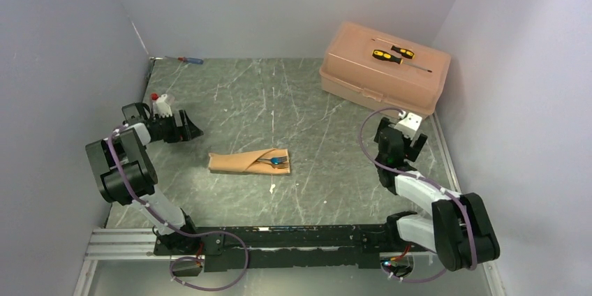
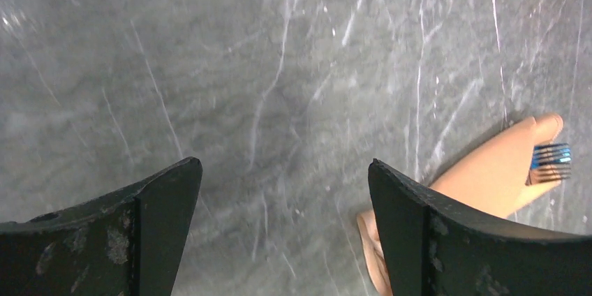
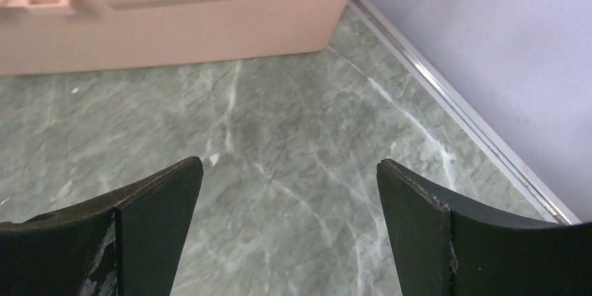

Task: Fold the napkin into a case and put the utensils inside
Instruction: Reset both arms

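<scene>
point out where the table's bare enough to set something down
Widest bare patch: green marble tabletop between the folded peach-orange cloth case and the back wall, left of the pink plastic box. Another strip lies between the case and the black base rail. Crowded: the box's corner beside the right end effector.

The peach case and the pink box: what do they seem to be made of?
The case looks like soft cloth, slightly shiny: it lies flat with folded diagonal flaps. The pink box looks like hard smooth plastic, probably moulded: straight rigid walls and a stepped lid rim.
</scene>
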Action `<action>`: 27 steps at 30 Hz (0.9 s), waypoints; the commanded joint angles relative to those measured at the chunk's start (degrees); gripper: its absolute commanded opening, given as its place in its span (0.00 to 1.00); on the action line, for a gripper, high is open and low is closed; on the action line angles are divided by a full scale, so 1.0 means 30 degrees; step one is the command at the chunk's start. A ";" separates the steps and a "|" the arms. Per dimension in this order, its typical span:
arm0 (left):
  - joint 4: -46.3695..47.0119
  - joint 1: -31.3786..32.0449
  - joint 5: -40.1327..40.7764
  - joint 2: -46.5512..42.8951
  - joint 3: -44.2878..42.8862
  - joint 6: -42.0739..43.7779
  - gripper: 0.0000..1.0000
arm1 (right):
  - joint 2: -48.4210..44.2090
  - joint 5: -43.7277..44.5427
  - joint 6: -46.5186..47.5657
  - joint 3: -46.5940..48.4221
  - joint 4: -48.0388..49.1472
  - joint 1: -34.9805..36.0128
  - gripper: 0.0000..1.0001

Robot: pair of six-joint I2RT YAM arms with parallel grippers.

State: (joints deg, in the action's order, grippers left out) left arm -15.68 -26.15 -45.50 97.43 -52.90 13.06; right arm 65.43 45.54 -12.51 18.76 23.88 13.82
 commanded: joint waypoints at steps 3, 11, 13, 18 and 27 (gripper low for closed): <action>1.0552 0.0000 -0.1164 -0.0562 0.2940 -0.3478 0.95 | 0.1583 -0.0922 0.1592 -0.1514 0.7970 -0.1383 1.00; 1.2969 0.1070 0.1033 -0.0784 0.4468 -0.3073 0.95 | 0.5489 -0.2535 0.2342 -0.1115 1.2419 -0.2423 1.00; 1.4027 0.1387 0.1698 -0.1757 0.5622 -0.2811 0.95 | 0.5332 -0.3727 0.2108 -0.0764 1.1221 -0.2537 1.00; 1.8125 0.2352 0.2504 -0.3783 0.8541 -0.3729 0.95 | 0.5651 -0.5103 0.3064 -0.1264 1.2697 -0.2579 1.00; 2.0668 0.4856 0.5769 -0.2253 0.9061 -0.3303 0.95 | 0.6560 -0.6583 0.4311 -0.3096 1.6883 -0.2148 1.00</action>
State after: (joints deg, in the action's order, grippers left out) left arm 42.15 -13.47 -34.37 90.13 -24.88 4.80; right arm 83.64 28.80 -2.28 10.57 66.76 6.48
